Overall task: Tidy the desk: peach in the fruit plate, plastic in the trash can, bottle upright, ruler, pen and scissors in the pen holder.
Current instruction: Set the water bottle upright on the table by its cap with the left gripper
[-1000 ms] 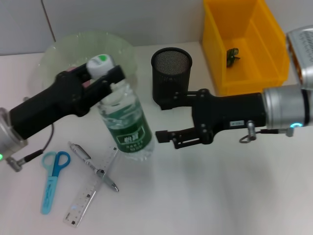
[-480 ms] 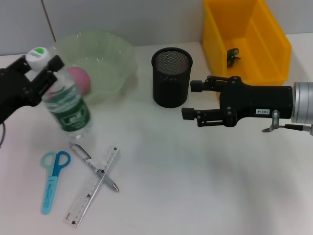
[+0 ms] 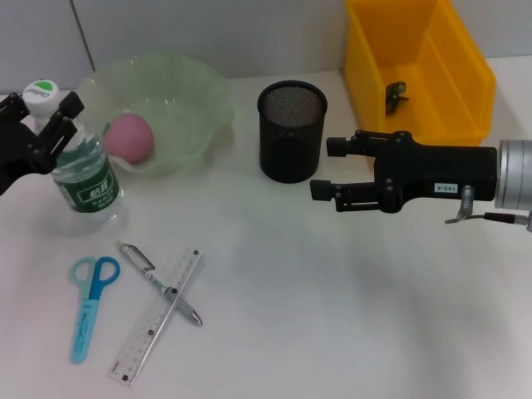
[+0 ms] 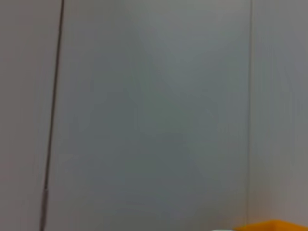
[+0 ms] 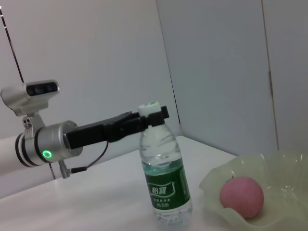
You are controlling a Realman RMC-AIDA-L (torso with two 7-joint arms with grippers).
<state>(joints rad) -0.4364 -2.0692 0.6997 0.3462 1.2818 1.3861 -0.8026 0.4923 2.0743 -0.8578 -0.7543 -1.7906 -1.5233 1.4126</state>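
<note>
Bottle: upright beside the bowl, neck apparently clamped by your left gripper. Right gripper: open, empty, beside the holder; pen lies nearer the left.

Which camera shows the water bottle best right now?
The right wrist view: the bottle stands upright in full side profile, left gripper at its cap. The head view shows it from above, partly hidden by the gripper. The left wrist view misses it entirely.

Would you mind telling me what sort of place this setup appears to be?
Probably an office-style desk staged in a lab: a white table against plain wall panels, a mesh pen holder, and scissors and a ruler lying loose.
</note>
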